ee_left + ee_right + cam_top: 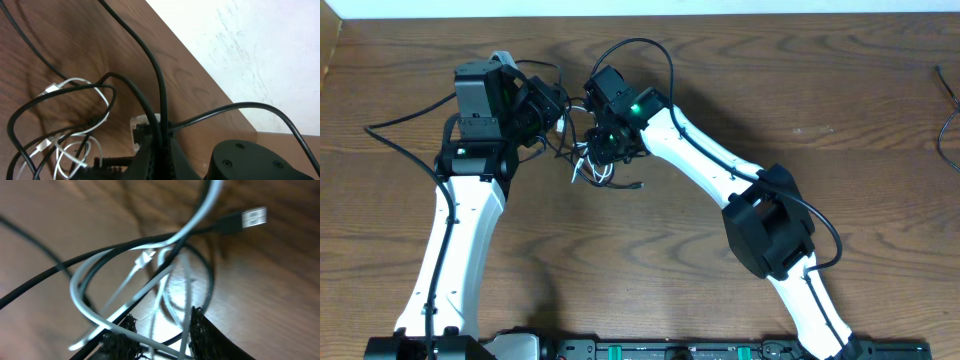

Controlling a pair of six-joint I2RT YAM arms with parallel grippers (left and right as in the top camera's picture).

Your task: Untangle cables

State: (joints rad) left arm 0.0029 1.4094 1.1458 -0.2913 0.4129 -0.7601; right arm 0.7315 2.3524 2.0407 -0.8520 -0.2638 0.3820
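The cables [592, 168] hung in a black-and-white tangle above the tabletop [740, 70], between the two arms. The left hand [156, 142] was clamped shut on black strands. The right hand [162, 322] held its fingers apart, with white strands running between them.

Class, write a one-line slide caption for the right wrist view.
Open right gripper straddles looped white cable and black cable; USB plug beyond, over wooden table.
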